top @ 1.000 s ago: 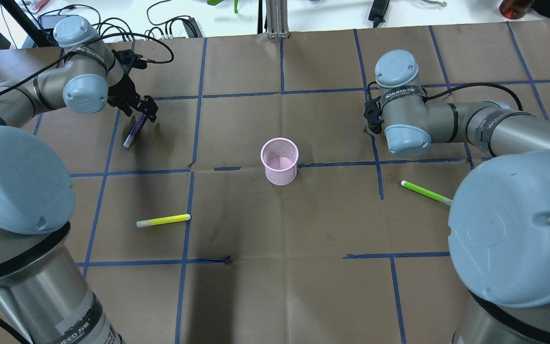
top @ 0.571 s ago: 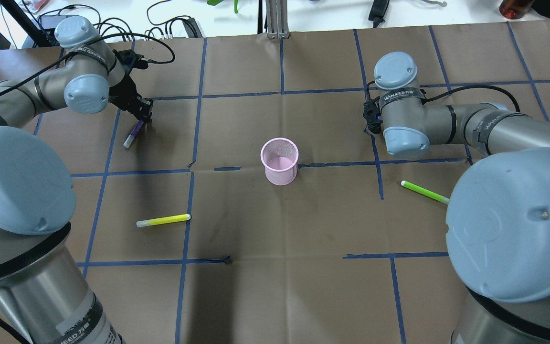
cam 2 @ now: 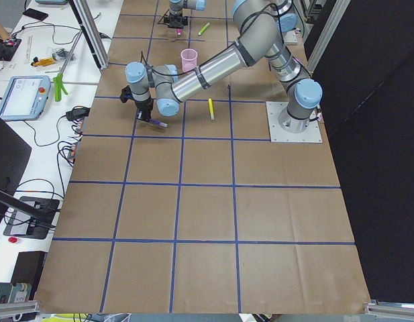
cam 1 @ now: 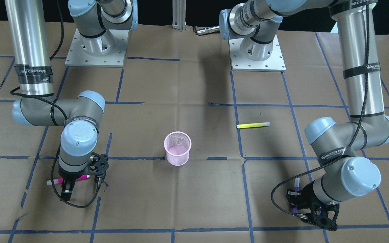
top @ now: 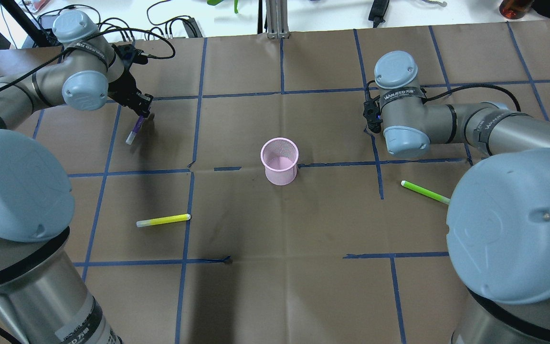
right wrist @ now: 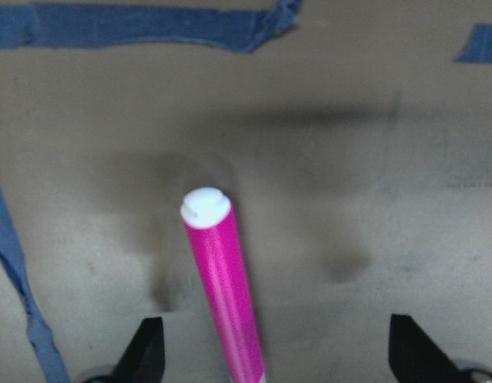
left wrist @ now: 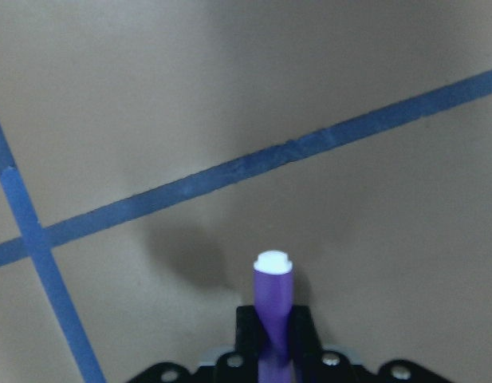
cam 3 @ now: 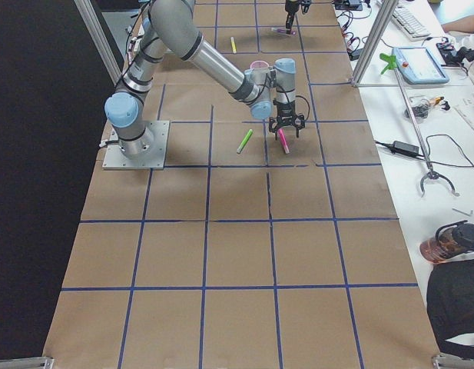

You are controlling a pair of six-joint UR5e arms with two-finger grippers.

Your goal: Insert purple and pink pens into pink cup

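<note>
The left tool [top: 143, 108], in the upper left of the overhead view, is pressed together on the purple pen [left wrist: 273, 292]. It holds the barrel near one end, and the rest slants down toward the worktop [top: 237, 286]. The right tool [right wrist: 279, 351] is spread, one finger [right wrist: 145, 351] on either side of the pink pen [right wrist: 222, 279] without touching it. That pen lies flat at the lower left of the front-facing view. The pink cup [top: 280, 161] stands upright mid-frame, well apart from both pens.

Both pens look light, stiff and smooth. A round barrel may roll or swivel in a pinch, so gripping across it near an end should let it hang for dropping in. The mesh cup looks light enough to tip if nudged.
</note>
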